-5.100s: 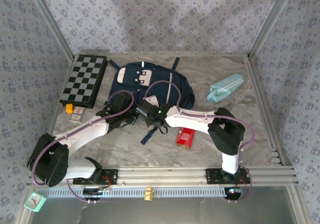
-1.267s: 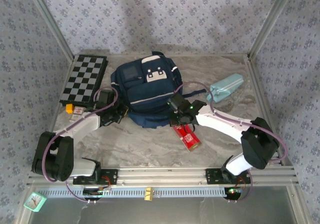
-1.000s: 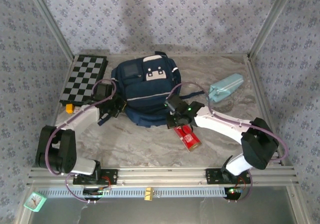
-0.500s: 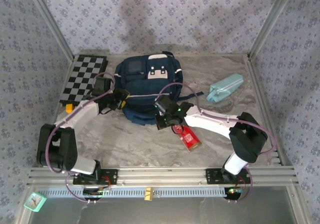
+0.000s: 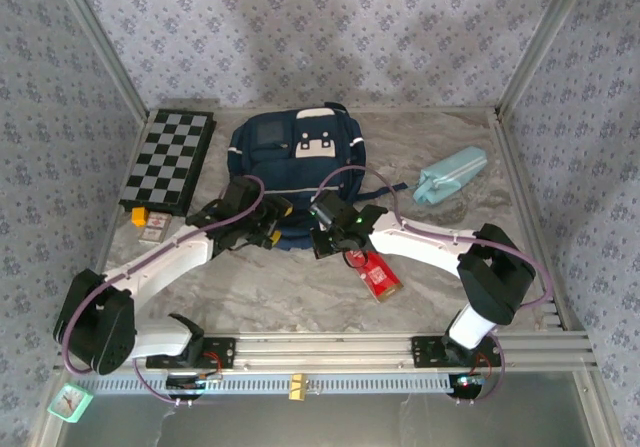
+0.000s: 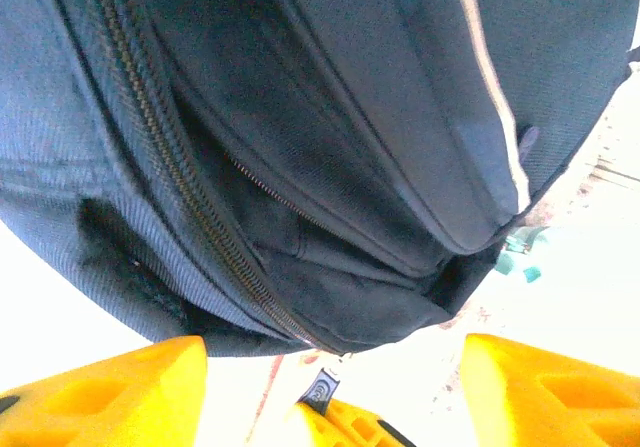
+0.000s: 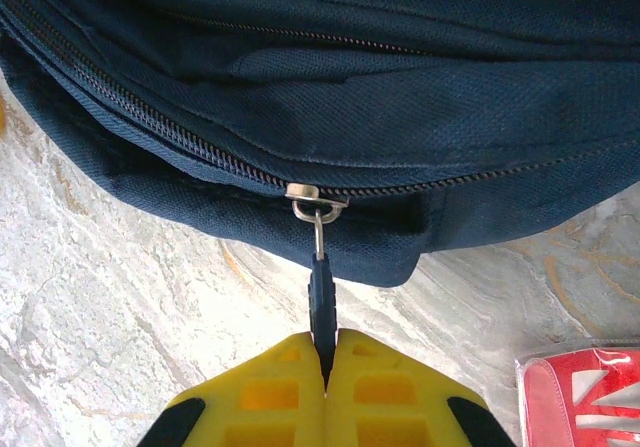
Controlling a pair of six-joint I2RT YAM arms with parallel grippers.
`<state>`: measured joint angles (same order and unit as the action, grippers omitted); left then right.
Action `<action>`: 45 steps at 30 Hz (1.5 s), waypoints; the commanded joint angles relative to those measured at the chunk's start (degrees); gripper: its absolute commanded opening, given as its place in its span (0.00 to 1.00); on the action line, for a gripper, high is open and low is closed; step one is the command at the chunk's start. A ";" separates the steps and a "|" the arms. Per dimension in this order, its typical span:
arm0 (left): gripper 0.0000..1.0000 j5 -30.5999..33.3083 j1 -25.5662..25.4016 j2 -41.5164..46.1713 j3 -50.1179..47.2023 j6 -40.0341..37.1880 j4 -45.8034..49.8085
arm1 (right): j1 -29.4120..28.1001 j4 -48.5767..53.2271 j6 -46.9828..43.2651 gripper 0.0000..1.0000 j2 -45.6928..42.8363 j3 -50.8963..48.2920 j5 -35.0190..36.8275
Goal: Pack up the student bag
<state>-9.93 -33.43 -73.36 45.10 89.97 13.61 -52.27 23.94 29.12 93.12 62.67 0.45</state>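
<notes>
Student bag (image 5: pixel 297 167): navy, lying upper centre of the top view on the marble desk (image 5: pixel 270 292), white patch facing up, white trim stripe across the front. Its lower edge faced both arms.

Right wrist view: bag (image 7: pixel 350 87) across the upper half of the frame, a closed zip line along its edge. Metal slider at centre, dark zip pull (image 7: pixel 320 277) hanging straight down from it. Right pincer (image 7: pixel 325 352) clamped tight on that pull, yellow pads pressed together around it. From above, right pincer (image 5: pixel 320 235) sat at the bag's lower edge, centre frame.

Left wrist view: bag (image 6: pixel 300 117) close up, zip tracks running diagonally, white stripe at upper right. Left pincer (image 6: pixel 335 377) spread wide, one yellow finger at lower left, one at lower right, nothing between them but desk, the bag's edge and the right pincer on the zip pull. From above, left pincer (image 5: pixel 277 222) lay just left of the right one, at the same edge.

Around: red packet (image 5: pixel 377 272) below the bag, right of centre. Light-blue pencil case (image 5: pixel 450 175) well apart at right. Chessboard (image 5: pixel 170 159) at upper left.
</notes>
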 commanded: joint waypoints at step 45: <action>0.00 10.37 6.18 5.97 5.82 -13.43 19.55 | 8.99 6.72 -5.27 0.00 1.54 2.97 9.29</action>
<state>-3.75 -29.76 -70.87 49.23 82.59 26.79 -46.65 24.95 25.89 93.34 64.49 4.99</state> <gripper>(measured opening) 0.061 0.053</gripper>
